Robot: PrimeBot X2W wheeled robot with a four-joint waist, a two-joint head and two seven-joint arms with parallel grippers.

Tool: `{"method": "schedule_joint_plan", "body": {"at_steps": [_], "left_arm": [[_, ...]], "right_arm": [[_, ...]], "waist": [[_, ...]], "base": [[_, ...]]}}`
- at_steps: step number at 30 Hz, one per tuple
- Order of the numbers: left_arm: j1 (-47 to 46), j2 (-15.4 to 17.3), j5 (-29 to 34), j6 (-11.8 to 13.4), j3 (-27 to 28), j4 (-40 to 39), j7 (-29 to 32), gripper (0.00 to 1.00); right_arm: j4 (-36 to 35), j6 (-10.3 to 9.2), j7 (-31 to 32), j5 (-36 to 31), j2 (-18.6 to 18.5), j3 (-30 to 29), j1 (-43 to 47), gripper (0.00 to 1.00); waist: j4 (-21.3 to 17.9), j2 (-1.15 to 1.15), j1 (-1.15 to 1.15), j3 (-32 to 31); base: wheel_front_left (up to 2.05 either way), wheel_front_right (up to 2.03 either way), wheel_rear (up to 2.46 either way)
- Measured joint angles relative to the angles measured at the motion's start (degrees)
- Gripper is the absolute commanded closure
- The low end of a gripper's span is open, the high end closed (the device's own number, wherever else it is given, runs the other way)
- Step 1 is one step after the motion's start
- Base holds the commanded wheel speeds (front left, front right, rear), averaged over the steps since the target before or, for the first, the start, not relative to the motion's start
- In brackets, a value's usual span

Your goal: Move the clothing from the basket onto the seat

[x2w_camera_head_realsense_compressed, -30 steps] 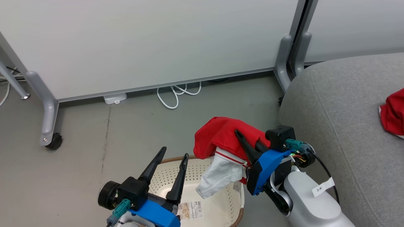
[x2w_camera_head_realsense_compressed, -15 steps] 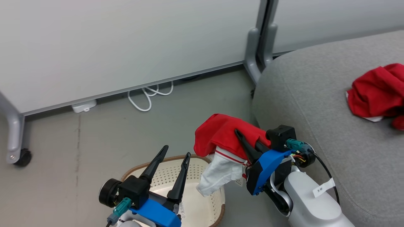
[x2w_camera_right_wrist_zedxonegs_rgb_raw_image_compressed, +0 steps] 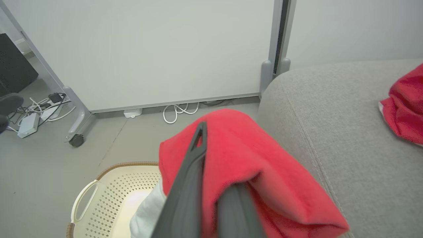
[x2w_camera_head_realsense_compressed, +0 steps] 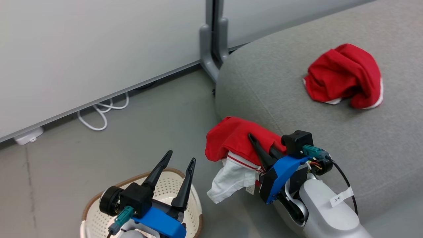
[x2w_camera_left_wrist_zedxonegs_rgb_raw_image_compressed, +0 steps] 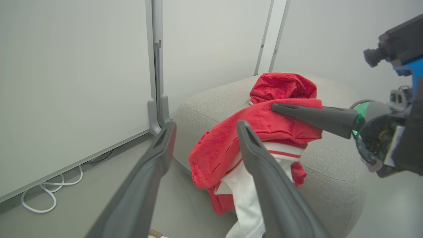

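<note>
Red garment [x2w_camera_head_realsense_compressed: 231, 138] is gripped tight in the right jaws, hung beside the seat's [x2w_camera_head_realsense_compressed: 281, 86] near-left corner, above the floor [x2w_camera_head_realsense_compressed: 148, 109], not yet over the cushion. Released now, it'd prob. be dropped short. Its white tail [x2w_camera_head_realsense_compressed: 231, 180] hangs low & could be snagged on the seat edge; only a fold is pinched, so slip is poss. Left jaws are spread, nothing held, above the basket [x2w_camera_right_wrist_zedxonegs_rgb_raw_image_compressed: 112, 188]. A 2nd garment [x2w_camera_head_realsense_compressed: 343, 77] is laid further in on the seat; partition foot [x2w_camera_head_realsense_compressed: 211, 59] & cable [x2w_camera_head_realsense_compressed: 99, 129] lie well off the path.
</note>
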Motion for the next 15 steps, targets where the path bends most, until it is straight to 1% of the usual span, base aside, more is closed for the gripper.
{"method": "schedule_joint_plan", "body": {"at_steps": [8,15], "left_arm": [[0.0,0.1,0.0,0.0,0.5,0.1,0.0,0.00],[0.0,0.4,0.0,0.0,0.5,0.1,0.0,0.00]], "right_arm": [[-0.2,0.00,-0.2,-0.3,0.0,-1.0,0.7,1.00],[-0.4,0.00,-0.4,-0.3,0.0,-1.6,1.2,1.00]], "waist": [[-5.7,0.00,0.00,0.8],[-8.0,0.00,0.00,1.5]], "base": [[0.00,0.00,0.00],[0.00,0.00,0.00]]}}
